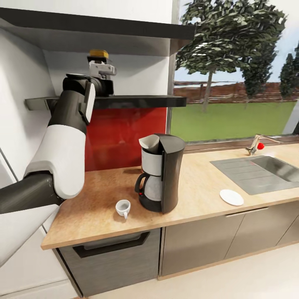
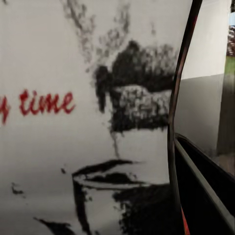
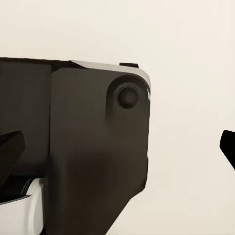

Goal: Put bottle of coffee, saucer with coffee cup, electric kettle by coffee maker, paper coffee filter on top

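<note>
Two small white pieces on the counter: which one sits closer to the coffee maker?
The coffee cup, just beside the coffee maker on the side away from the sink. The saucer lies flat and farther off, by the sink's front edge.

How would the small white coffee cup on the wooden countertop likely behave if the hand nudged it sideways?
The small white coffee cup stands upright on the wooden countertop, so it would probably slide rather than roll. It looks light and may tip easily. Its side handle could make it swivel.
</note>
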